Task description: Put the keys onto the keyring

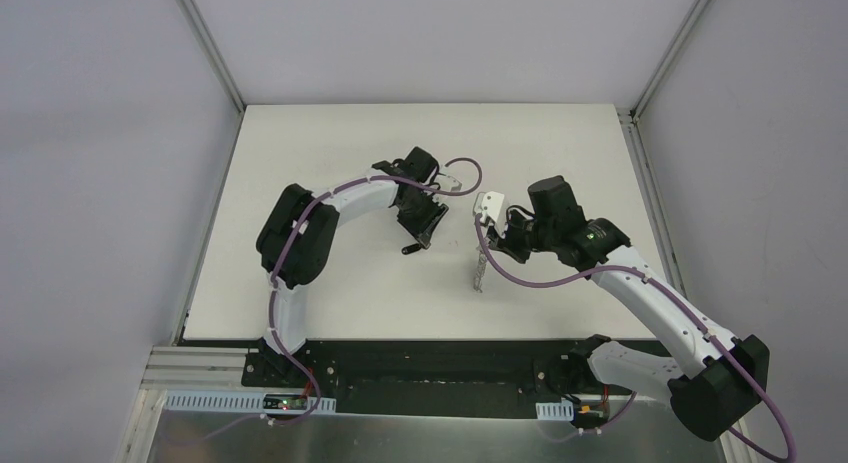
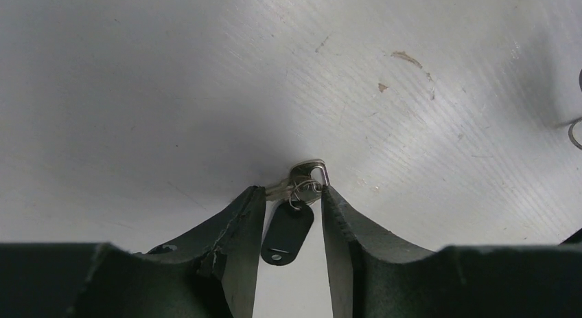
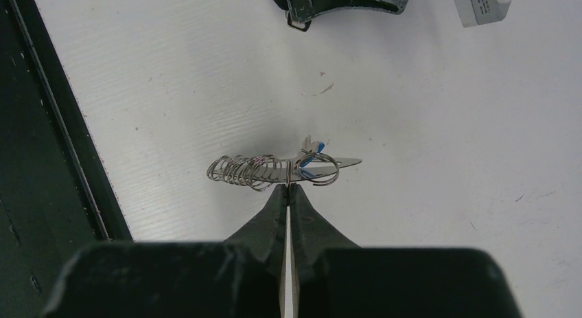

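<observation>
The right gripper (image 3: 288, 187) is clamping its jaws fully together on the keyring (image 3: 274, 169), which is standing edge-on above the table (image 3: 446, 194), with wire clips (image 3: 237, 171) at one end and the blue-tagged key (image 3: 314, 161) at the other. Farther out, the left gripper (image 2: 290, 192) is holding its fingertips part open around the black-tagged key (image 2: 309, 175), low over the table.

Black-headed key (image 2: 287, 232), silvery keyring (image 3: 250, 171) with blue tag (image 3: 307, 172), white table (image 1: 330, 293).
</observation>
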You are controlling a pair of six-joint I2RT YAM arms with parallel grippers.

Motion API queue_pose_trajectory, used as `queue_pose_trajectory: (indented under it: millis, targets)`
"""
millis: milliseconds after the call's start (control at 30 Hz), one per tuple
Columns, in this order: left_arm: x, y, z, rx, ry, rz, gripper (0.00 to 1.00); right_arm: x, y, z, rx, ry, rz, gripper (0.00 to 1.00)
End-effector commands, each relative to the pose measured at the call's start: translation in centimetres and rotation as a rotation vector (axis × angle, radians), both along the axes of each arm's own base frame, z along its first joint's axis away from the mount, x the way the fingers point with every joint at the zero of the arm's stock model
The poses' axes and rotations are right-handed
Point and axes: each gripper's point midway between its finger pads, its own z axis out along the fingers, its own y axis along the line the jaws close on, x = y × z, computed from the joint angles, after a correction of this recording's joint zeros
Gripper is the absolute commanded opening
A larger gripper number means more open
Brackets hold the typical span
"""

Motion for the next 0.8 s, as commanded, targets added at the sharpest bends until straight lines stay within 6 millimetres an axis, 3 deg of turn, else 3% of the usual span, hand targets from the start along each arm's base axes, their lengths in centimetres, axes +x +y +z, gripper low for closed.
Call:
queue_pose_trajectory:
  millis: [0, 400, 767]
  targets:
    - [-0.2, 0.2, 0.1, 0.005, 0.026, 0.007, 0.37, -0.1, 0.2, 0.3, 0.025, -0.004, 0.005, 0.0]
    - [-1.0, 0.8, -0.1, -0.002, -0.001, -0.011, 0.3, 0.0, 0.3, 0.2, 0.027, 0.003, 0.006, 0.0]
    - [-0.7, 1.0, 1.1, -0.016, -0.1, -0.033, 0.36, 0.0, 0.3, 0.0, 0.022, 0.013, 0.006, 0.0]
